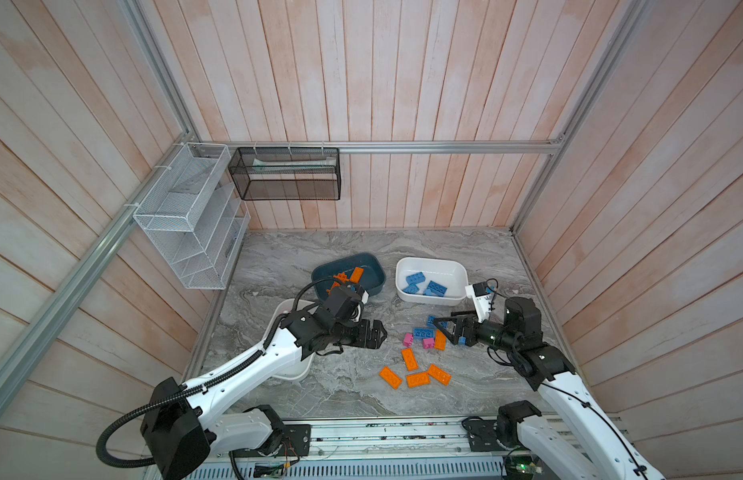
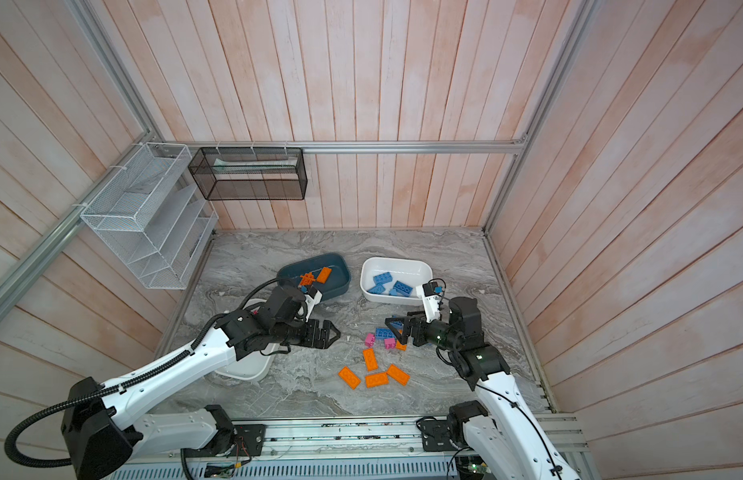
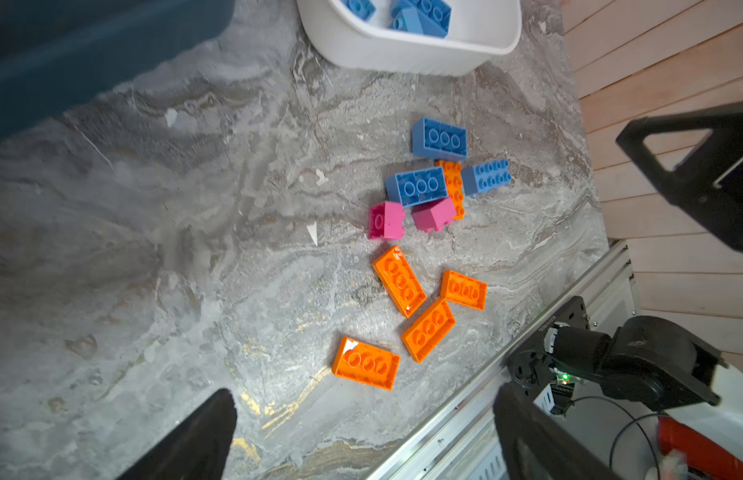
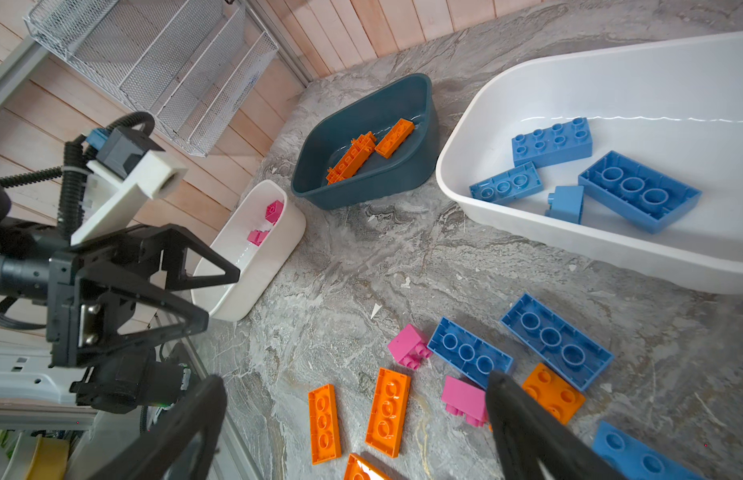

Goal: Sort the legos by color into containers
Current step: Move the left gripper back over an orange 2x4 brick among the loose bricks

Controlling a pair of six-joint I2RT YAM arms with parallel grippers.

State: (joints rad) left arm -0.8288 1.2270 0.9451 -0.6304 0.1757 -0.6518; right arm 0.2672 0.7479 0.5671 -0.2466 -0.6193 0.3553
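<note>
Near the middle of the marble table (image 1: 278, 257), slightly to the right, the unsorted legos (image 1: 423, 333) lie loose in two bunches. The farther bunch is a tight knot of blue bricks (image 3: 439, 139), two pink bricks (image 3: 386, 220) and one studs-up orange brick (image 3: 453, 187). Just nearer, four flat orange bricks (image 1: 417, 379) lie apart from the knot. The left wrist view shows three blue ones in the knot and hollow undersides on most pieces. In both top views the right arm covers part of it.

Beyond the bricks two containers stand side by side. On the left the dark teal tub (image 1: 380, 278) holds an oblong orange brick (image 4: 394, 137) and the spiky orange piece (image 4: 349, 158). On the right the far white tub (image 1: 432, 260) holds sorted blue bricks (image 4: 640, 191). The near-left white tub (image 1: 297, 374) sits mostly under the left arm in both top views. Only the right wrist view looks into it, showing sorted pink bricks (image 4: 274, 211).

The left gripper (image 1: 382, 332) hovers over bare marble left of the knot. Its jaws are spread wide and empty, plain from the side in the right wrist view. The right gripper (image 1: 440, 323) hangs over the right side of the knot, its jaws wide too, with nothing between them. Whether a fingertip touches a brick cannot be told.

On the left wall hangs a white wire-mesh rack (image 1: 187, 216), and on the far wall a black wire-mesh basket (image 1: 284, 174).
</note>
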